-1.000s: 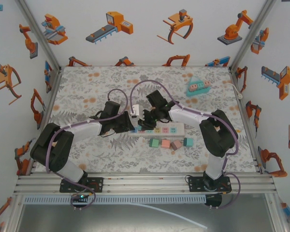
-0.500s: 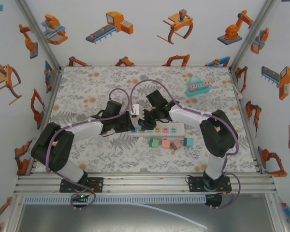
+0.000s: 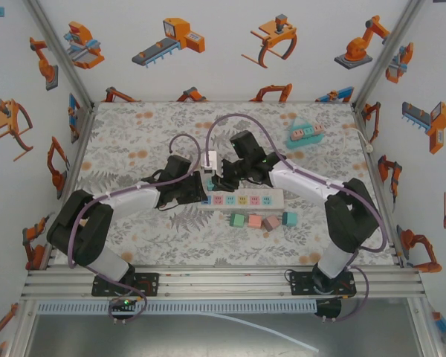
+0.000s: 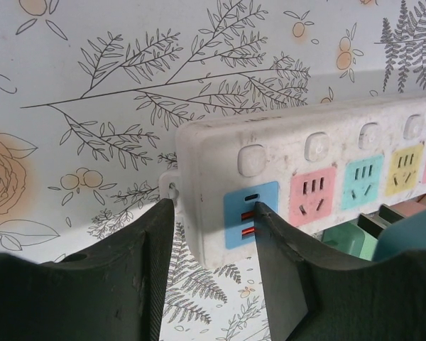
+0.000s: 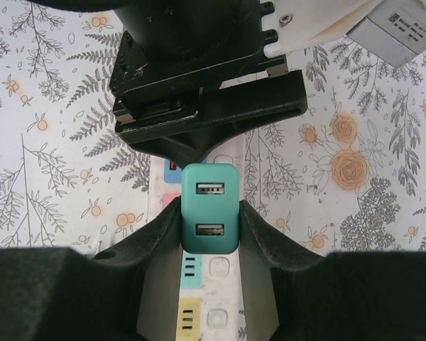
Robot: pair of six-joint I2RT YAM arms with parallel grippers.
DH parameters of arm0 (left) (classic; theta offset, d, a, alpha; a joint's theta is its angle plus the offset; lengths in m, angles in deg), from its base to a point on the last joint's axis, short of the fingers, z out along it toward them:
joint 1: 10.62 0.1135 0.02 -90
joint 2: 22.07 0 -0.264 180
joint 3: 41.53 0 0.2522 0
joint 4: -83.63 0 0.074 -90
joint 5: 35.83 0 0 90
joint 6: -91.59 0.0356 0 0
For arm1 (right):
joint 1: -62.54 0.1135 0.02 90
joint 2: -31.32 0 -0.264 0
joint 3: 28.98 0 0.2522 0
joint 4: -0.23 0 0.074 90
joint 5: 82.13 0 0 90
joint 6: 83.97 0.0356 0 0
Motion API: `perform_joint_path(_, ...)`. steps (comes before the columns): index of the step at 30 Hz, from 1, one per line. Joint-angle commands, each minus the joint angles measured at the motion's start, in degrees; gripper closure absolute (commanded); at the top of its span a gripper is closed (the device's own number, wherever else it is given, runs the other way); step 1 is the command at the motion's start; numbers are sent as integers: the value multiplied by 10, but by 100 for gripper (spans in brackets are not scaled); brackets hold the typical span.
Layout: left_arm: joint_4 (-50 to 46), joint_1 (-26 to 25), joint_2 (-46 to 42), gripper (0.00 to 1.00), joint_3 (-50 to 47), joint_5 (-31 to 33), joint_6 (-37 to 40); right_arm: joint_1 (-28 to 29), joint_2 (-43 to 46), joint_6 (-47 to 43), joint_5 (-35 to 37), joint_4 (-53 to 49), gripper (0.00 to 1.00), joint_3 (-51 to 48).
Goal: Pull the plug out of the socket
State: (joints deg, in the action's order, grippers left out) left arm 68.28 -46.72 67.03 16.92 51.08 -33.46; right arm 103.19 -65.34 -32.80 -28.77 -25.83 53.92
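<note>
On the floral table, my left gripper is partly open at the end of the power strip; my right gripper pinches the teal plug above it.

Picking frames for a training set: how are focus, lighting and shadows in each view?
Top external: even light, sharp throughout. Left wrist: power strip crisp, near gripper fingers dark and soft. Right wrist: teal plug sharp, bottom shadowed black.

White arm links, black joints, purple cables, black pincer fingers
</note>
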Motion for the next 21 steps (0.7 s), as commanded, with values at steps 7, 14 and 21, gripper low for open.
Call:
perform_joint_path(7,-109,-3,-72,50,9,30,52,3,110,188,24,89,86,-54)
perform_joint_path(14,-98,-3,-195,50,8,4,119,12,197,554,155,263,89,-152)
perform_joint_path(21,-145,-3,-347,48,18,-68,254,81,261,714,346,230,88,-199)
